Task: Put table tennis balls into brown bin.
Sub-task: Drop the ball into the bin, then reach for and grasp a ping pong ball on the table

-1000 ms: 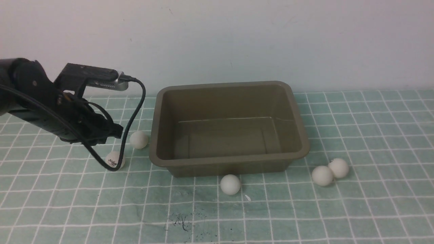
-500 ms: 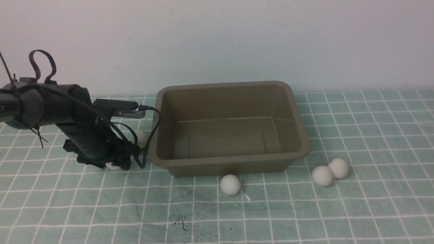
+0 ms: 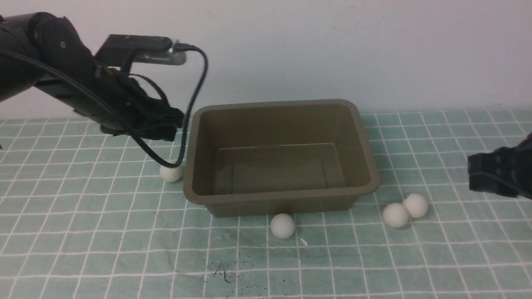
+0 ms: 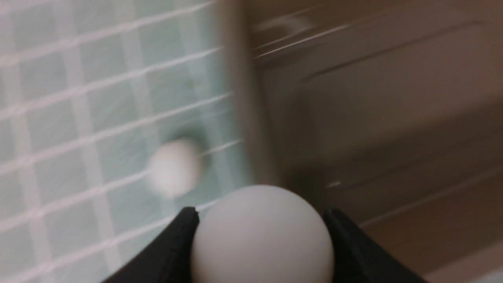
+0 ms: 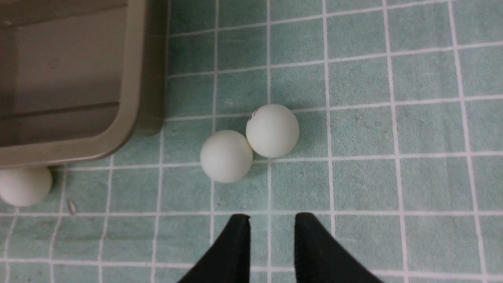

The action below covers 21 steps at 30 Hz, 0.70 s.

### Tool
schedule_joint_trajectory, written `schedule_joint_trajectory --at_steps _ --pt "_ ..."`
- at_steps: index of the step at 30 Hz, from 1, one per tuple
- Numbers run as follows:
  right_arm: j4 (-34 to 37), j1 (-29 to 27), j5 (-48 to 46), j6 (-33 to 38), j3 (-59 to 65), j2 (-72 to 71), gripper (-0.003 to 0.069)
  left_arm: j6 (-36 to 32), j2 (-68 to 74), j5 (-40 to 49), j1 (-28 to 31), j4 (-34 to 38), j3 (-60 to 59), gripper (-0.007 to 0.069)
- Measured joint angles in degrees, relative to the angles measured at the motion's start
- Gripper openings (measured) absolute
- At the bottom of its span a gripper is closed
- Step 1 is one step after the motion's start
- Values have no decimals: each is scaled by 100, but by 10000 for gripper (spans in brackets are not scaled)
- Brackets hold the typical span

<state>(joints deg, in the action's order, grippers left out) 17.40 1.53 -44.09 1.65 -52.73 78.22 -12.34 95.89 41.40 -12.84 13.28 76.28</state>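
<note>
The brown bin (image 3: 373, 182) stands mid-table with nothing inside. My left gripper (image 3: 171, 123) hangs in the air just left of the bin's left rim, shut on a white table tennis ball (image 4: 261, 236) that shows only in the left wrist view. Another ball (image 3: 171, 173) lies on the cloth below it, beside the bin. One ball (image 3: 282, 225) rests against the bin's front wall. Two touching balls (image 3: 395, 214) (image 3: 416, 205) lie right of the bin. My right gripper (image 5: 272, 218) hovers just short of that pair, slightly open and holding nothing.
A green cloth with a white grid (image 3: 83, 249) covers the table. A pale wall (image 3: 332, 50) rises right behind the bin. The left wrist's black cable (image 3: 195, 104) loops down near the bin's left rim. Dark specks (image 3: 222, 272) mark the cloth in front.
My left arm has risen from the cloth with a ball in its grip, and that ball is gone from the table. The right gripper has come into view at the right edge.
</note>
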Motion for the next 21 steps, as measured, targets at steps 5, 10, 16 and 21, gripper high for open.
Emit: schedule_joint_trajectory --at_steps 5,10,16,21 --pt "145 0 105 53 -531 1135 400 -268 419 -225 -648 267 122 363" --pt "279 88 272 53 -931 2000 551 -21 1023 155 -805 242 599 540" --pt "342 177 397 32 -1300 2972 578 1022 974 1067 -402 -714 1609 496" --pt "273 181 409 -56 -1448 3334 347 1535 782 1514 536 -1549 1943 67"
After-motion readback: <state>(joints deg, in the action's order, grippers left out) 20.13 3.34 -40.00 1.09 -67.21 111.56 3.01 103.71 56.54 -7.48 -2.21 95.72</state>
